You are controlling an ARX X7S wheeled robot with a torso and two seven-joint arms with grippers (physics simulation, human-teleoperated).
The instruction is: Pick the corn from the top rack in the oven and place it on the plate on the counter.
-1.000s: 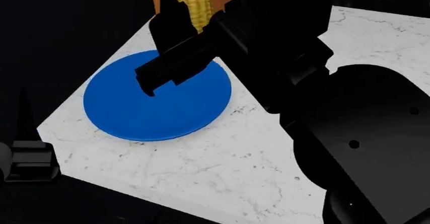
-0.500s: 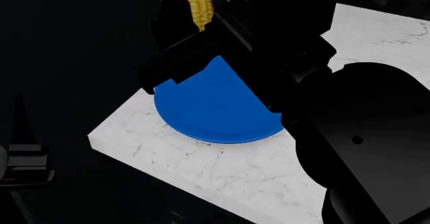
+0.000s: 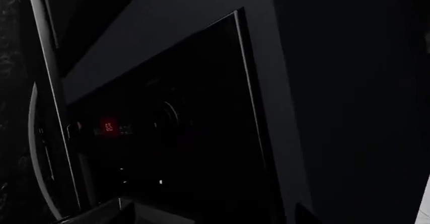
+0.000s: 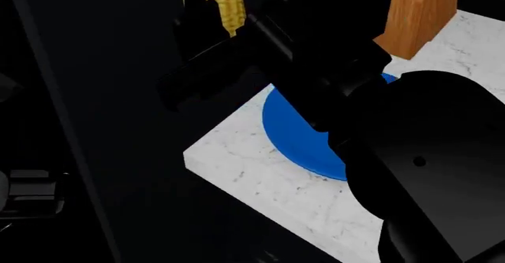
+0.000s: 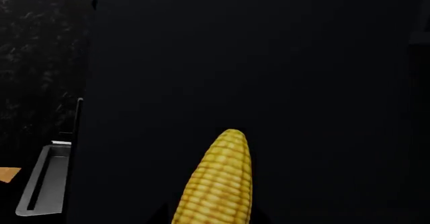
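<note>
The corn (image 4: 219, 2) sits clenched in my right gripper (image 4: 207, 44), tapered tip pointing away from my wrist, high at the far side of the head view and well out of the oven (image 3: 168, 128). Over the last second my view has swung: the plate (image 4: 296, 134), which lay directly beneath my right jaws, now lies off to the right of them, and under the cob is dark cabinet front, not counter (image 4: 261, 174). A wooden block (image 4: 417, 15) has come into sight at the far right. I judge the carry has drifted off target; I need to bring the cob back right over the blue before letting go.

Much is hidden. My own right arm covers more than half the plate, and the counter's far reach is cut off. My left gripper is barely visible at the lower left edge; its wrist camera shows mostly the dim oven front with its red display (image 3: 108, 127), so its state stays unknown. The top rack cannot be made out.
</note>
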